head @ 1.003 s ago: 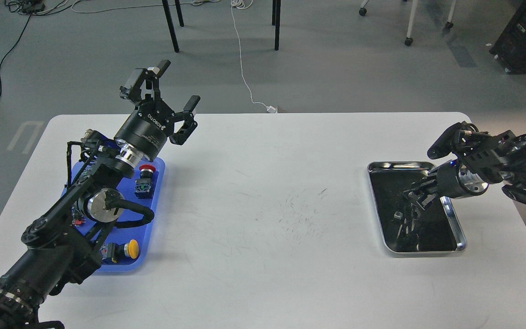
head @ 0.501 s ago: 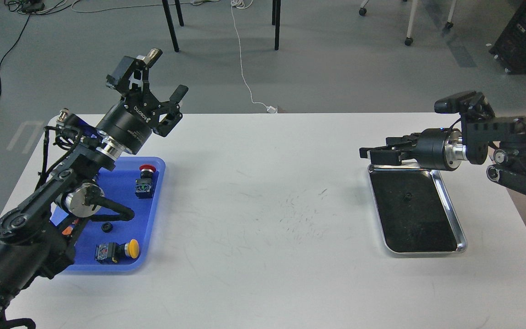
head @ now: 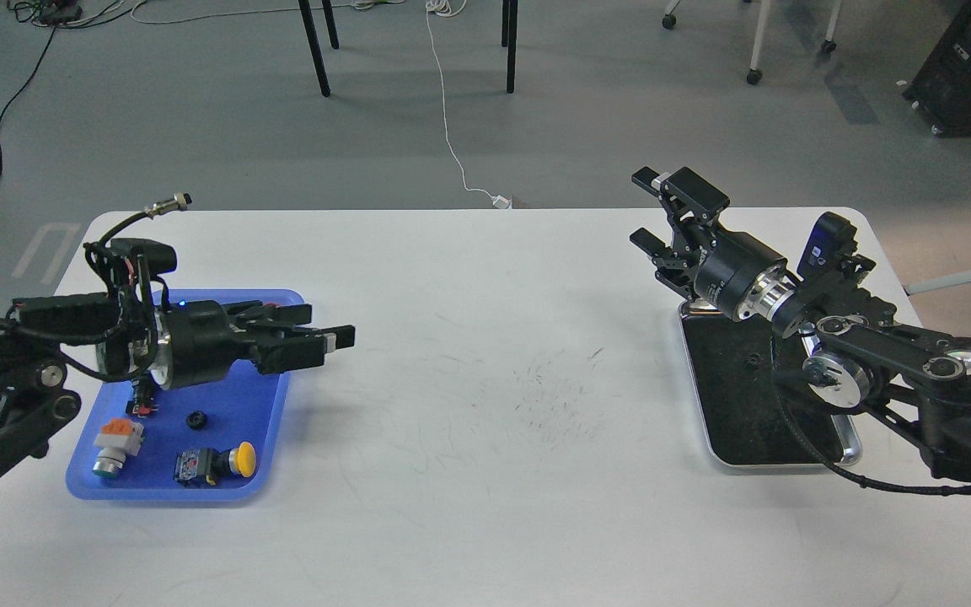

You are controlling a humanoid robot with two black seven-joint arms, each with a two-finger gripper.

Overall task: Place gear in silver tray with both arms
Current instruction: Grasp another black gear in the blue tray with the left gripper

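The silver tray [head: 850, 453], with its black inner surface, lies at the right of the white table. A small dark gear-like piece [head: 753, 361] rests inside it. Another small black gear [head: 195, 419] lies in the blue plastic tray [head: 270, 421] at the left. My left gripper [head: 313, 329] points right, level, above the blue tray's right edge, open and empty. My right gripper [head: 662, 211] is raised above the silver tray's far left corner, pointing up and left, open and empty. The right arm's links cover the tray's right side.
The blue tray also holds a yellow push button [head: 241, 459] and an orange and white switch with a green end [head: 112, 440]. My left arm covers the blue tray's far part. Chair and table legs stand on the floor beyond the table.
My left arm swung down from a raised pose to level over the blue tray. My right gripper rose out of the silver tray and turned up and left, leaving the small piece inside.
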